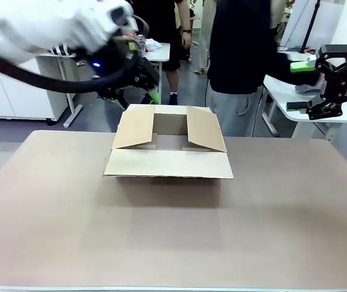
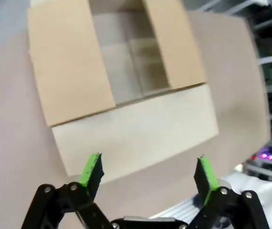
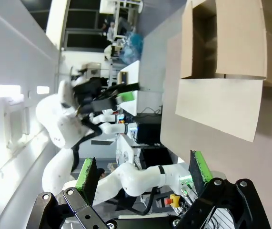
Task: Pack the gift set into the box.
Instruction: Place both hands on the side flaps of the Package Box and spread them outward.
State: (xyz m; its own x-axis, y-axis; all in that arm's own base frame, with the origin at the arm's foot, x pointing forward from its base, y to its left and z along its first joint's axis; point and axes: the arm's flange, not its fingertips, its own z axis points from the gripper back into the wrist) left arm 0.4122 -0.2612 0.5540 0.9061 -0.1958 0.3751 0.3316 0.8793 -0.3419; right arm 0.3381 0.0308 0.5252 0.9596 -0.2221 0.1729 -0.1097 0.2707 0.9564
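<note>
While the box (image 1: 168, 163) is sitting open on the brown tabletop (image 1: 173, 243), toward its far side and roughly midway between the two arms, the left gripper (image 1: 138, 96) is hanging in the air above the carton's far left corner, blurred in the front view. The box's near flap is lying folded out toward the robot, nearly level. The two side flaps are leaning up and partly over the opening, and the far wall is showing between them. In the left wrist view the left gripper's green-padded fingers (image 2: 92, 171) are standing wide apart with nothing between them, pointing down at the outspread flap, with the cardboard floor showing inside the box. The right gripper (image 1: 312, 89) is hovering high beyond the tabletop's far right corner, well apart from the box. In the right wrist view its fingers (image 3: 198, 167) are spread apart too, gripping nothing. A person (image 1: 240, 55) in a dark top and grey trousers is standing just behind the box at the far side.
</note>
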